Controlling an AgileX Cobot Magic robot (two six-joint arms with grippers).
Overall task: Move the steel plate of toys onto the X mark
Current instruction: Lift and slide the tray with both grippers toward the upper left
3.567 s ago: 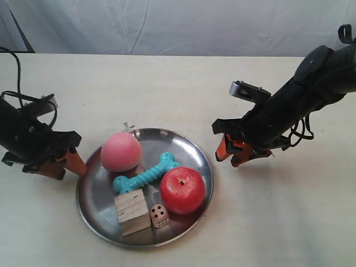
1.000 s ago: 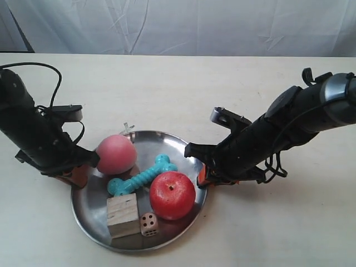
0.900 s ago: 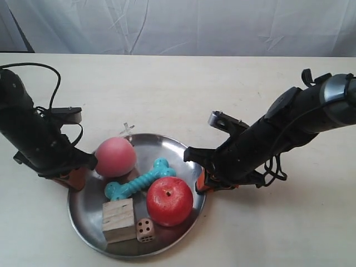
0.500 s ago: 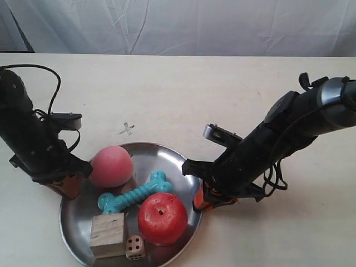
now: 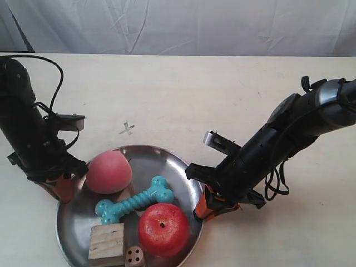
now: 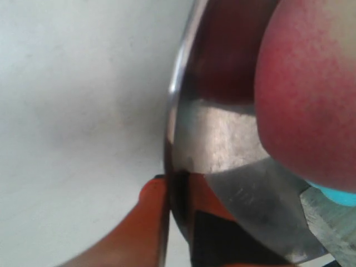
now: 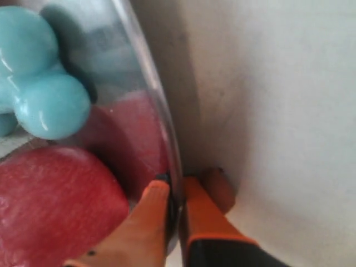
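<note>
The steel plate (image 5: 164, 157) sits low in the exterior view, part of its rim cut off by the bottom edge. It holds the pink ball (image 5: 109, 171), teal bone (image 5: 133, 200), red apple (image 5: 162, 229), wooden cube (image 5: 105, 246) and die (image 5: 133, 256). My left gripper (image 5: 62, 188) is shut on the plate's rim (image 6: 177, 128) beside the pink ball (image 6: 311, 94). My right gripper (image 5: 203, 208) is shut on the opposite rim (image 7: 164, 119), close to the apple (image 7: 50, 206) and bone (image 7: 44, 100). The X mark (image 5: 127, 129) lies uncovered just beyond the plate's far rim.
The pale tabletop (image 5: 183, 94) stretches back to a white cloth backdrop (image 5: 183, 25). Black cables (image 5: 53, 83) loop off the arm at the exterior view's left. The plate's near rim runs off the exterior view's bottom.
Both grippers closed on the plate's rim and carried it toward the exterior view's bottom left. The X mark, earlier at the far rim, now lies apart from the plate.
</note>
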